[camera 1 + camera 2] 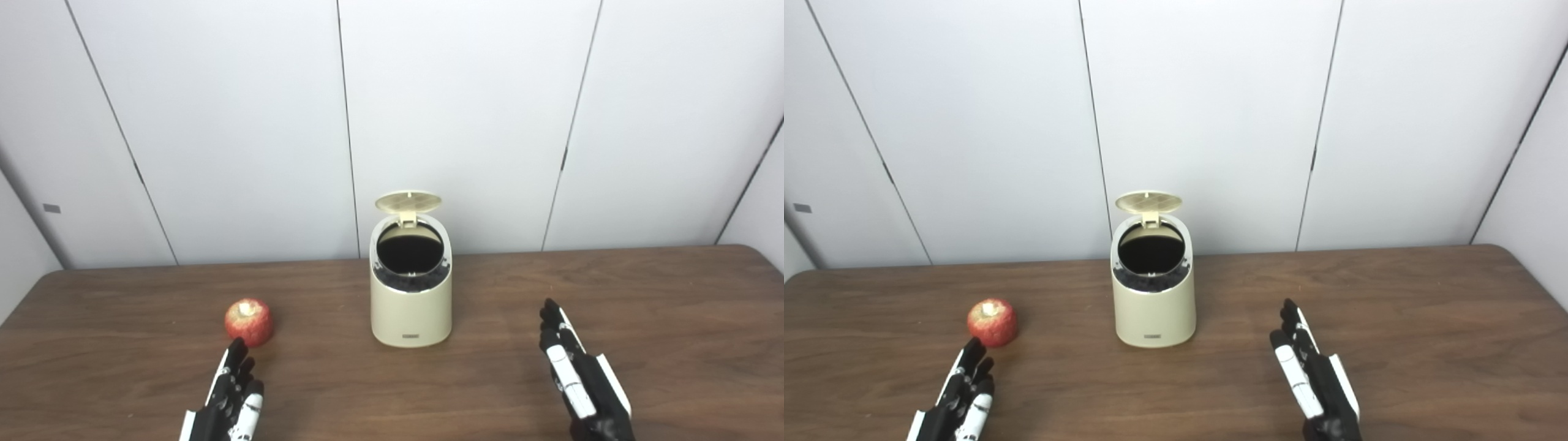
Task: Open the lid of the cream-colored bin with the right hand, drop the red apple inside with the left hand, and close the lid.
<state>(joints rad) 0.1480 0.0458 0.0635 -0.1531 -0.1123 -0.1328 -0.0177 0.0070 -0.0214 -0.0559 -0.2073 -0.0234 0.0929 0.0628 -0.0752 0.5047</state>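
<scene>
While the bin [411, 294] stands mid-table with lid [408, 202] up, apple [248, 322] left, just beyond the empty, straight-fingered left hand [233, 395], right hand [579, 373] flat, empty, near right.

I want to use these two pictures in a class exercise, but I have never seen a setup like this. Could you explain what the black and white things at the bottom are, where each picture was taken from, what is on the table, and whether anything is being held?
Both pictures show one moment, taken by two cameras side by side on a humanoid robot's head, so the scene looks slightly shifted between them. The black and white shapes at the bottom are its two mechanical hands. The left hand and the right hand are over the brown wooden table with fingers stretched out, and neither holds anything. In the middle stands a small cream-colored bin; its round lid is already flipped up at the back, showing the dark inside. A red apple sits on the table left of the bin, just beyond the left hand's fingertips. Behind the table is a plain white panelled wall.
</scene>
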